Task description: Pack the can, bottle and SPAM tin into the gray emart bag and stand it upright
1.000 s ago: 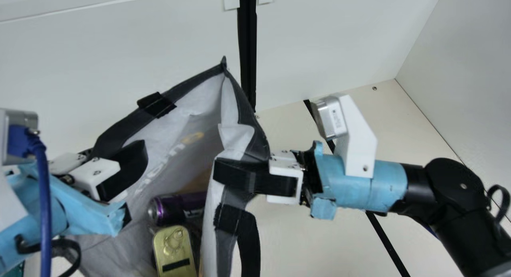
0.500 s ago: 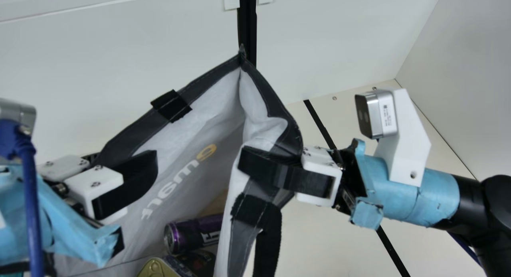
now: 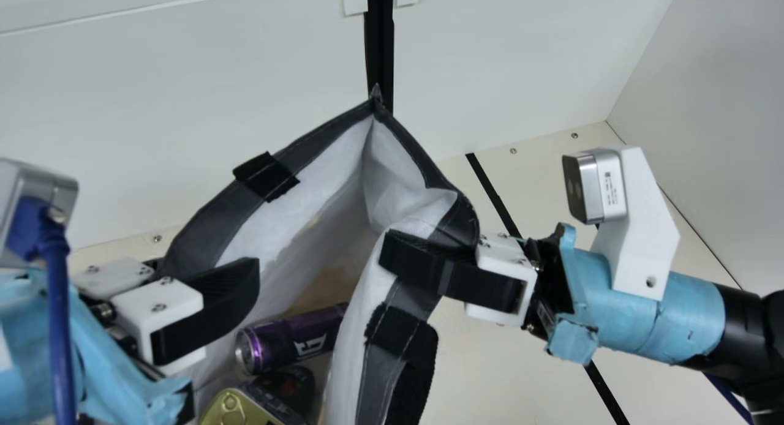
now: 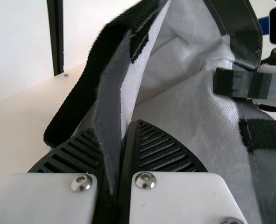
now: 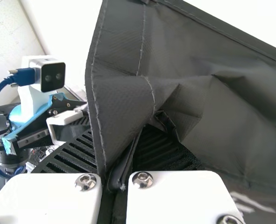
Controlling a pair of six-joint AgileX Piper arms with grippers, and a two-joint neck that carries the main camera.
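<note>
My left gripper (image 3: 205,302) is shut on the far-left rim of the gray bag (image 3: 208,229); in the left wrist view the gripper (image 4: 123,154) pinches the dark hem between its ribbed fingers. Opposite, my right gripper (image 3: 429,263) holds the bag's right rim, and in the right wrist view the gripper (image 5: 121,163) is closed on the folded dark fabric (image 5: 123,102). Between them the bag's mouth gapes. Inside lie the purple can (image 3: 291,339), on its side, the gold-coloured SPAM tin (image 3: 236,409) and a dark object (image 3: 291,385), perhaps the bottle, partly hidden.
Black handle straps (image 3: 401,364) hang at the bag's near right side. A white wall (image 3: 184,94) with a black vertical strip stands behind, and another wall (image 3: 723,137) rises at the right. Cream table surface (image 3: 484,376) shows right of the bag.
Both grippers keep hold of the rim. The right one has moved right, pulling the bag's mouth wider and shifting the bag's far corner rightward; the left has moved slightly rightward.
</note>
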